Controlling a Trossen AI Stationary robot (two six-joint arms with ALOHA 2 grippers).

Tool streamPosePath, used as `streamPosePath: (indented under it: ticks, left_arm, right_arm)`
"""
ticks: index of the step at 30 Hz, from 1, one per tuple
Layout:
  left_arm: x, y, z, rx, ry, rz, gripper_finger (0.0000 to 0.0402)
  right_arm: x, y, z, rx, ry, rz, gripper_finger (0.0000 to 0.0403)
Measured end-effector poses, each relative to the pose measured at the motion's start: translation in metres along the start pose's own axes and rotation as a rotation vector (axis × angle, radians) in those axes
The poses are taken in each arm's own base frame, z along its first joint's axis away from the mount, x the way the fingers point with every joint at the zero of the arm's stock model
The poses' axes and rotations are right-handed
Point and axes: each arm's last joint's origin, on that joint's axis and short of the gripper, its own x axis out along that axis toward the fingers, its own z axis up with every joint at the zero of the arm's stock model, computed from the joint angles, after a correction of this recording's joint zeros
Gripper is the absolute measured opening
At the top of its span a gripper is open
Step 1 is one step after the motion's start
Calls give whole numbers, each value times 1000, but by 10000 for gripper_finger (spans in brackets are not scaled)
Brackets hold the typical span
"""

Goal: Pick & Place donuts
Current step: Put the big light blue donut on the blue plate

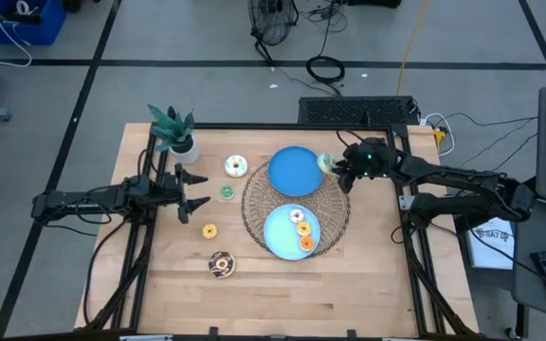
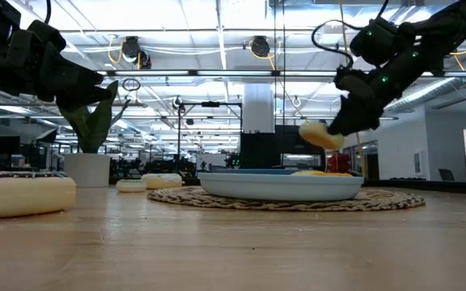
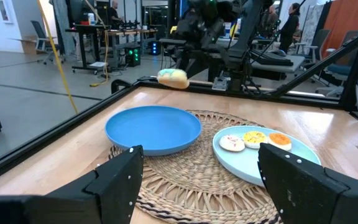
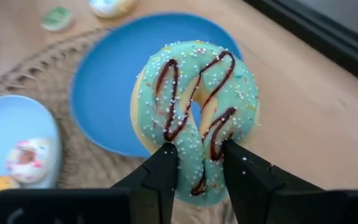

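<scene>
So the count: two blue plates, the empty one (image 1: 295, 170) and the one (image 1: 282, 237) holding three donuts (image 1: 300, 227), both on a woven mat (image 1: 335, 210). Four more donuts sit loose near the table's left edge (image 1: 218, 214). The right gripper (image 1: 333, 167) is pinching the teal sprinkled donut (image 4: 194, 118) above the empty plate's edge. The left gripper (image 1: 200, 190) hangs wide. No readable writing on the plates or donuts.

No lettering, label, brand, number or sign can be read on the table (image 1: 159, 275), the plates, or the donuts, but the white package right of the table has dark lettering.
</scene>
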Motion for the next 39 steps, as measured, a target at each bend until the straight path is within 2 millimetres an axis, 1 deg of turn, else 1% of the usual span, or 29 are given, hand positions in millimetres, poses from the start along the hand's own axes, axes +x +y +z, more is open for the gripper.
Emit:
streamPosePath:
  ticks: [12, 19, 23, 25, 27, 33, 39]
  left_arm:
    - [0, 0, 0, 0, 0, 0, 310]
    - [0, 0, 0, 0, 1, 0, 310]
    - [0, 0, 0, 0, 0, 0, 310]
    - [0, 0, 0, 0, 0, 0, 310]
    - [0, 0, 0, 0, 0, 0, 310]
    - [0, 0, 0, 0, 0, 0, 310]
    - [0, 0, 0, 0, 0, 0, 310]
  right_arm:
    - [0, 26, 13, -140, -145, 108, 112]
    - [-8, 31, 33, -151, -178, 112, 112]
    - [-7, 33, 45, -168, -174, 111, 112]
    - [-3, 34, 50, -171, -153, 108, 112]
    - [4, 34, 50, -170, -120, 104, 112]
    - [33, 32, 37, -194, 3, 89, 112]
    - [60, 31, 29, -206, 48, 85, 112]
